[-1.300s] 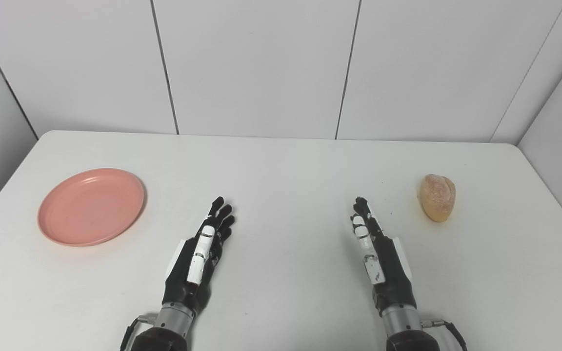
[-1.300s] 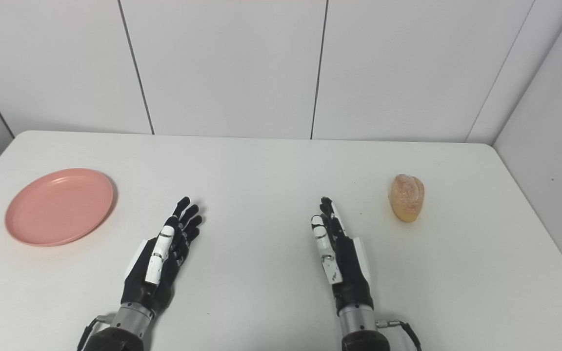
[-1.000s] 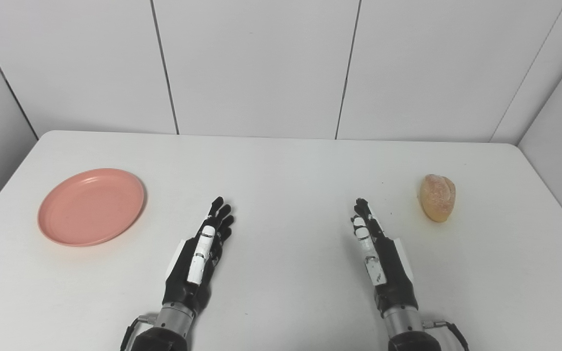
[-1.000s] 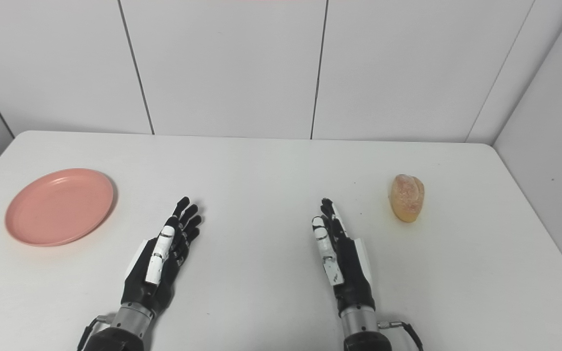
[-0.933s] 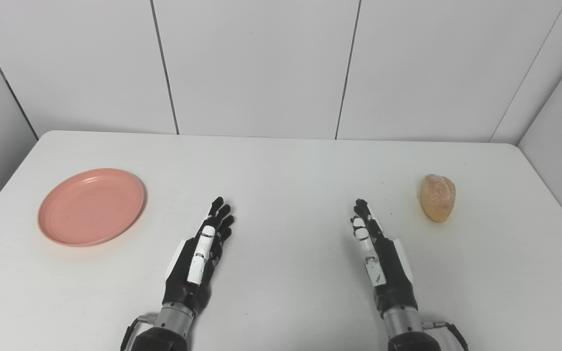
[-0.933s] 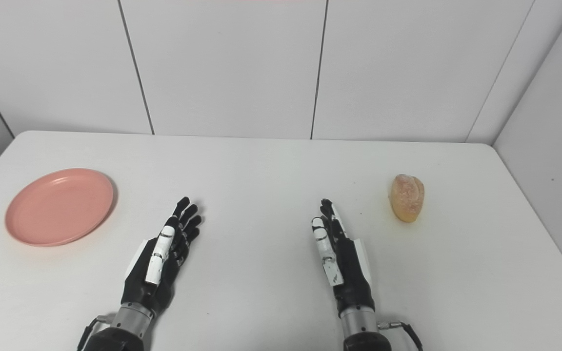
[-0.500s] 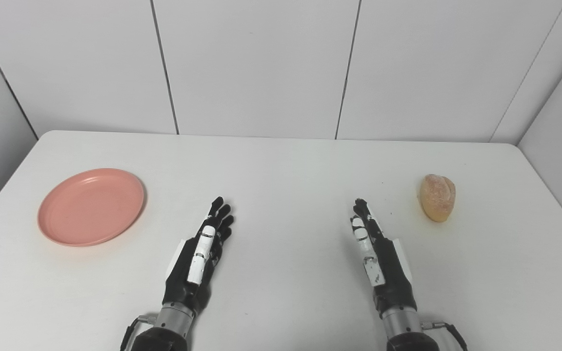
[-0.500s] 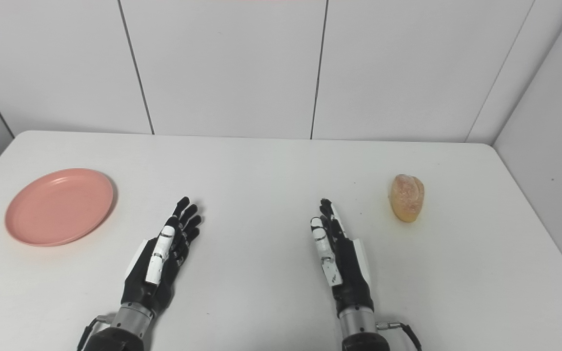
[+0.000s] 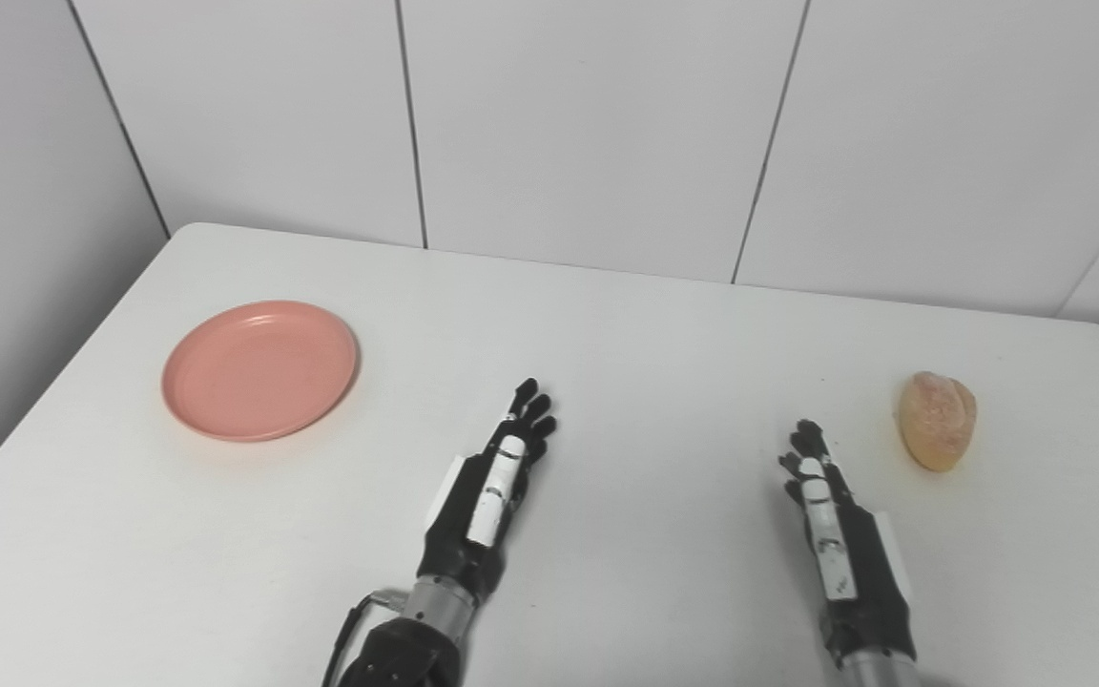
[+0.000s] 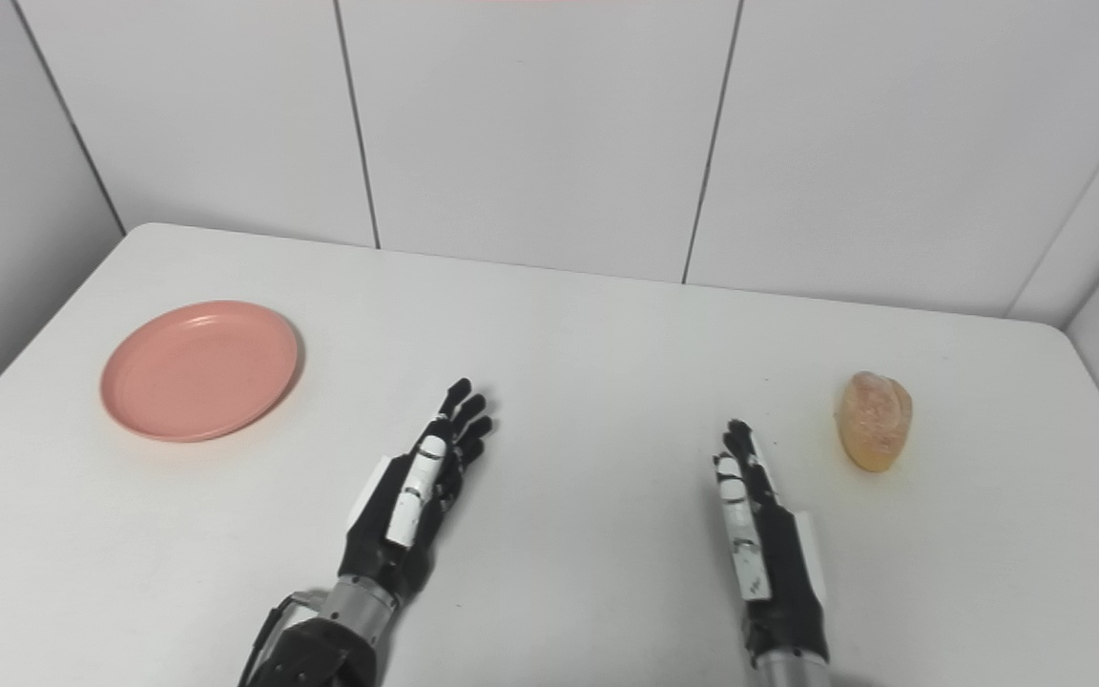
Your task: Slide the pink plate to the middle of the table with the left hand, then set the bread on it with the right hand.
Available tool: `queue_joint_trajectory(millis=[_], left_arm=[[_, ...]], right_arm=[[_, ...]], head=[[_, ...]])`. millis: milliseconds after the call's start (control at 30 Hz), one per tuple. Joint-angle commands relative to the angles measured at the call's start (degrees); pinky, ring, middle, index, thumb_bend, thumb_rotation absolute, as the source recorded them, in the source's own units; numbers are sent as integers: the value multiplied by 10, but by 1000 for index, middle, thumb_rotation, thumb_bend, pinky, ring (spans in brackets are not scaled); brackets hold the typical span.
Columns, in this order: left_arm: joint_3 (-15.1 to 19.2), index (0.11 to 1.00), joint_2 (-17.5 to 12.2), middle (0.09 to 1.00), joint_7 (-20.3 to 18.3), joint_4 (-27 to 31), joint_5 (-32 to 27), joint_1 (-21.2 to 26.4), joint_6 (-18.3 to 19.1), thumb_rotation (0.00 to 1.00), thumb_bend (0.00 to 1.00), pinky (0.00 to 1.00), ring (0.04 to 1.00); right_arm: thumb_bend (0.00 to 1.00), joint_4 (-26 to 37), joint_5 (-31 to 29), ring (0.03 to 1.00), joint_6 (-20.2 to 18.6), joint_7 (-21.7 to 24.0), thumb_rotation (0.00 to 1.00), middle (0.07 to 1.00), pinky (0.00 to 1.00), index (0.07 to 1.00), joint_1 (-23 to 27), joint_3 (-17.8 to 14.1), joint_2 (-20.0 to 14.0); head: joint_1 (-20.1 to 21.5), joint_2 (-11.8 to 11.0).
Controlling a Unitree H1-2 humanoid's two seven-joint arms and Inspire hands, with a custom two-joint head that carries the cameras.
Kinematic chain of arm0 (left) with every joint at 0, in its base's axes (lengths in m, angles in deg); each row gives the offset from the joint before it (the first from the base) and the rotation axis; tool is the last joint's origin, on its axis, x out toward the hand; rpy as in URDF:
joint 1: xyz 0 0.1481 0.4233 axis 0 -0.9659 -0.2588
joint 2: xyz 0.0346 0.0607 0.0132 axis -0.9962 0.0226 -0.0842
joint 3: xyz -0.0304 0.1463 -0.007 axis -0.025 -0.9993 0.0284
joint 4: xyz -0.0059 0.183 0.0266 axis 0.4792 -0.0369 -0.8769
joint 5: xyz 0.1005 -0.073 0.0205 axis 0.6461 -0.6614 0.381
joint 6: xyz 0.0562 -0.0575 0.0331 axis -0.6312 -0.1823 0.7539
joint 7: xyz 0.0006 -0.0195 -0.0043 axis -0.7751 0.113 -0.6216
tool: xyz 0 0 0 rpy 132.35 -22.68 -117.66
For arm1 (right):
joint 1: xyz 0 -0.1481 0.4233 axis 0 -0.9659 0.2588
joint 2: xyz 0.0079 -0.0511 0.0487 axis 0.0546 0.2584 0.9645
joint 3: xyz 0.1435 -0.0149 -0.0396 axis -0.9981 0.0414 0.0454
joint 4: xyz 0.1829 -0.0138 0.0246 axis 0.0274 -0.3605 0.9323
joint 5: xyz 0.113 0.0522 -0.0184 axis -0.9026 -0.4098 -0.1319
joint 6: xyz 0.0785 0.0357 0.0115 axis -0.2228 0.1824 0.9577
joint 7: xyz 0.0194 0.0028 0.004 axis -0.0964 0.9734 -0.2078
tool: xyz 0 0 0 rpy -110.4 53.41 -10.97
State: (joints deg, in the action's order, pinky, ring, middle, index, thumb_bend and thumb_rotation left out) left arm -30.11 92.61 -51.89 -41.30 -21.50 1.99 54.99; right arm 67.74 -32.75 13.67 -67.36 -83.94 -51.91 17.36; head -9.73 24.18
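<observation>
Left eye view: the pink plate (image 9: 259, 369) lies flat on the white table (image 9: 607, 334) at about ten o'clock from the left hand (image 9: 490, 482), well apart from it and near the table's left edge. The bread (image 9: 937, 420) sits at roughly one o'clock from the right hand (image 9: 836, 530), near but not touching. Both hands are empty, fingers stretched forward and slightly apart, low over the tabletop (contact with the surface cannot be told from either view).

Nothing of the task looks done: the plate is not in the middle, and the bread is not on it.

Risks from here, as a judgement. The plate is shallow with a low rim, so fingers landing on the rim's near side could tip it or skid off instead of dragging it. Pushing off-centre would probably spin it, not carry it toward the middle. If it stops short, toward nine o'clock of centre, the right hand would face a long reach across. The bread is rounded and looks light; a grasp closing unevenly could roll it toward the table's right edge at three o'clock.
</observation>
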Motion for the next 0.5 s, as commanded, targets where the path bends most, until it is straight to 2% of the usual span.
queue_joint_trajectory(millis=[0, 133, 467], left_arm=[[-10, 982, 13, 994, 7, -21, 12, 0, -15, 1000, 418, 1000, 982], [-15, 978, 22, 993, 16, -36, 26, 1, -26, 1000, 423, 1000, 983], [-16, 964, 29, 982, 32, -40, 44, 1, -30, 1000, 409, 1000, 980]], right_arm=[[232, 3, -14, 954, 45, 14, 1000, 968, 965, 965, 7, -4, -10], [222, -5, -26, 963, 58, 23, 1000, 980, 975, 972, 7, -6, -23], [191, -1, -41, 978, 54, 30, 1000, 994, 992, 988, 4, -8, -24]], head=[[-15, -7], [-34, -18], [-37, -20]])
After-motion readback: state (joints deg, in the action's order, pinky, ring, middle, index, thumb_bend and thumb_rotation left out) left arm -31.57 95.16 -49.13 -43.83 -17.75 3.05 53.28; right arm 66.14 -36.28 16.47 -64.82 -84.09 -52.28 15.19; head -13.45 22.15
